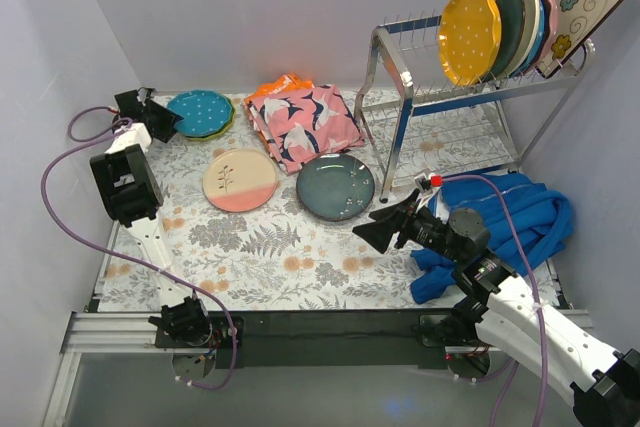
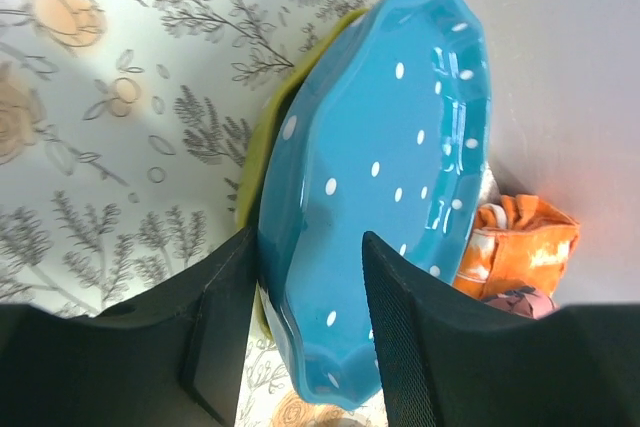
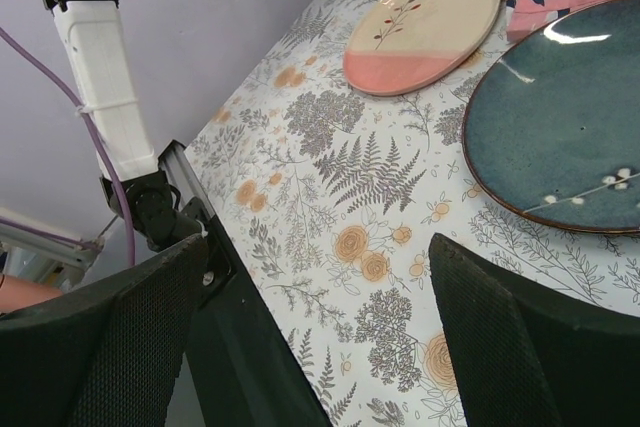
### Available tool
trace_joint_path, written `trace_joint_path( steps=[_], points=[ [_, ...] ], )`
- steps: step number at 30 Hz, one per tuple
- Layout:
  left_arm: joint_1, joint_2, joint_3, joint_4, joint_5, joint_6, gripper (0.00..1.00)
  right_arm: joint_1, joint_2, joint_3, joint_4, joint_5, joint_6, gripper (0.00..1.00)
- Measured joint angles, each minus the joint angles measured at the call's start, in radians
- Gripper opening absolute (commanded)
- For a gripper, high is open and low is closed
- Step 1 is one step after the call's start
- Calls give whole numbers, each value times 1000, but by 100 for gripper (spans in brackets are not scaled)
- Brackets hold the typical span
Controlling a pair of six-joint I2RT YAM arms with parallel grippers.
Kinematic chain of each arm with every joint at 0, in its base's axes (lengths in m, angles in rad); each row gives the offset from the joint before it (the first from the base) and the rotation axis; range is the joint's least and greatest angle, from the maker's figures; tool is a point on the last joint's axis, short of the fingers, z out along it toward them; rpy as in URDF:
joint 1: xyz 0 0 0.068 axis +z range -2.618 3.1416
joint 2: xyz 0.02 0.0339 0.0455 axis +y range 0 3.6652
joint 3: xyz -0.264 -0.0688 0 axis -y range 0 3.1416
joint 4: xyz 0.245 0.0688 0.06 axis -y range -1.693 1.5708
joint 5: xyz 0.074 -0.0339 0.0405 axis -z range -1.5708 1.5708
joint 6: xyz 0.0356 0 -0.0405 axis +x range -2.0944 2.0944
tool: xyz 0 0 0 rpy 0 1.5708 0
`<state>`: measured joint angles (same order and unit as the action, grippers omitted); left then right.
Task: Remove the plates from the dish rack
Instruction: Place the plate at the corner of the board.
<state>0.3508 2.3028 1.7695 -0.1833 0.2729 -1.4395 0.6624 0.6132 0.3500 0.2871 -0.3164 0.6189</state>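
My right hand [image 1: 372, 224], spread open, is the nearer one to the plates [image 1: 472, 35] standing in the far-right-corner dish rack [image 1: 404, 117].

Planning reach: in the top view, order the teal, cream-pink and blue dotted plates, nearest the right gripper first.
1. Teal plate, centre, next to right gripper.
2. Cream-pink plate, left of centre.
3. Blue dotted plate, far left corner.

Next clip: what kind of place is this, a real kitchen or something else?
Probably a staged robot test cell, not a kitchen: plain walls close in a floral tablecloth, an aluminium rail runs along its near edge, and the dish rack stands on the cloth.
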Motion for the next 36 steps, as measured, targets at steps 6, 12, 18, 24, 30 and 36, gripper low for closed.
trace_joint_path(
  steps=[6,12,18,24,30,36],
  points=[
    [1,-5,35,-68,-39,16,42,0,-8,2,0,-12,-6,94],
    [1,-11,36,-84,-48,20,29,0,-7,2,0,-14,-14,94],
    [2,-11,36,-100,-57,24,16,0,-5,2,0,-17,-18,94],
    [1,-11,25,-101,-64,29,8,0,-5,2,0,-17,-19,93],
    [0,-14,5,-79,-69,26,26,0,-5,2,0,-16,-21,93],
    [1,-29,-14,-85,-83,18,41,0,-5,2,0,-17,-21,92]
  ],
)
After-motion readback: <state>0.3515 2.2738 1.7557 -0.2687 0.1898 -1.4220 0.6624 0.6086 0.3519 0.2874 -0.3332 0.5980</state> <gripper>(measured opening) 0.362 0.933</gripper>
